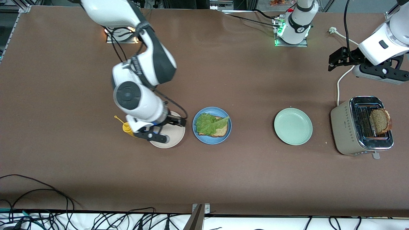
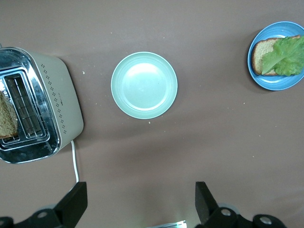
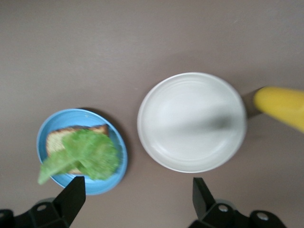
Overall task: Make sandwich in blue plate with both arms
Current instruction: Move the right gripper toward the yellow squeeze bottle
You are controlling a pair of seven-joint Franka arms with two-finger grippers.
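Lettuce leaf point(image 1: 211, 123) on bread point(image 1: 220, 130), blue plate point(image 1: 198, 135)

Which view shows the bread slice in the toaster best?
Front view: the brown bread slice stands out of the beige toaster's slot, whole top visible. Left wrist view cuts it off at the frame edge. Right wrist view misses it.
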